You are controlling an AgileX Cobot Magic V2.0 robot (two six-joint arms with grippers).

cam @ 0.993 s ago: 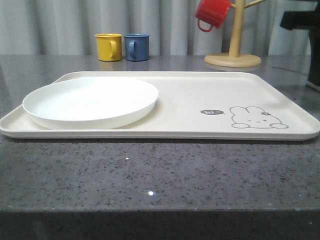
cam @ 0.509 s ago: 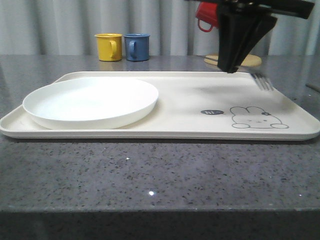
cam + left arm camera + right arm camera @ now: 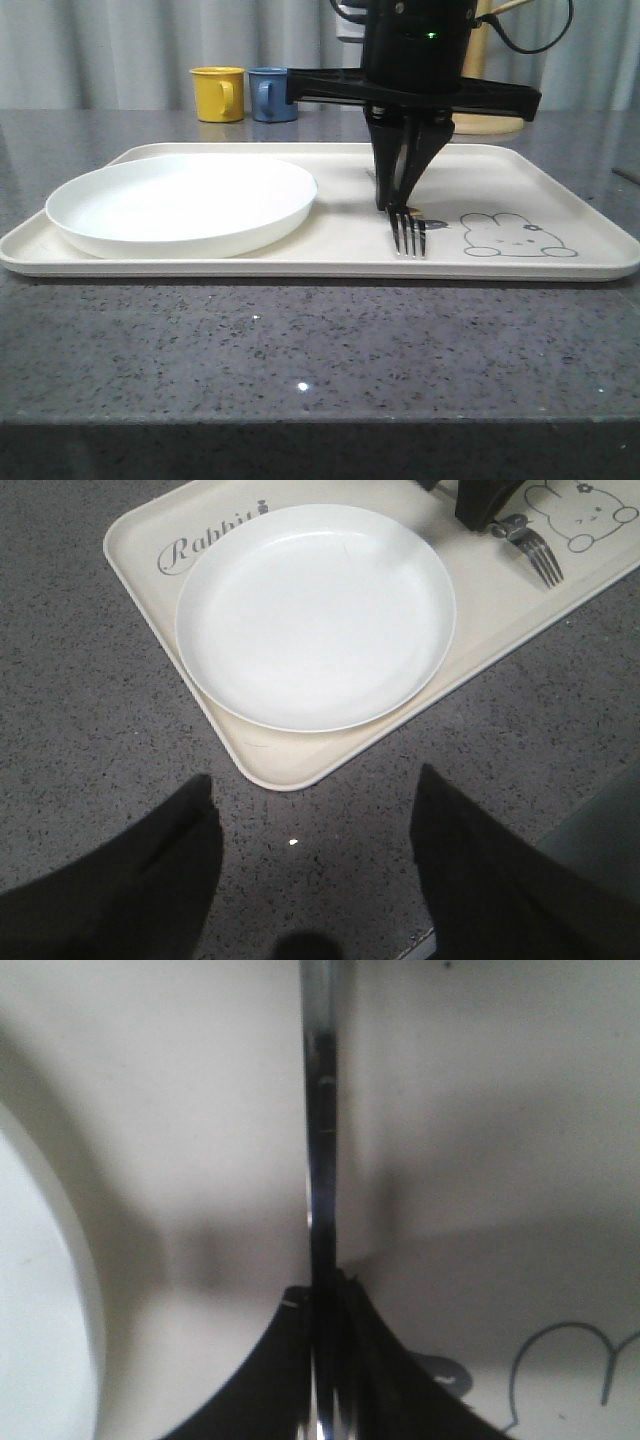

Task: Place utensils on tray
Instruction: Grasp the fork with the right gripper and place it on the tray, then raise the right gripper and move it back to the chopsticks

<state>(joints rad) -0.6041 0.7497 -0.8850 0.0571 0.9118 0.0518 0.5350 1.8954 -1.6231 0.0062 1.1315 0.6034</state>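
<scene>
The fork (image 3: 407, 232) is a shiny silver utensil with its tines pointing toward the tray's front rim, low over the cream tray (image 3: 520, 170) just left of the rabbit drawing. My right gripper (image 3: 395, 198) is shut on its handle from above. In the right wrist view the fingers (image 3: 290, 1360) pinch the slim handle (image 3: 322, 1110), which runs away over the tray floor (image 3: 180, 1110). I cannot tell whether the tines touch the tray. My left gripper (image 3: 312, 780) stands open over the grey counter, just off the tray's corner (image 3: 275, 775). That view also shows the fork (image 3: 541, 556).
A round white plate (image 3: 180, 200) fills the tray's left half. A yellow mug (image 3: 217, 93) and a blue mug (image 3: 270, 93) stand behind the tray. A wooden mug stand base (image 3: 495, 124) sits at the back right. Grey counter (image 3: 300, 340) lies in front.
My right gripper came in from the upper right with the fork, then moved left and down to the tray's middle beside the rabbit drawing. The plate and mugs have not moved.
</scene>
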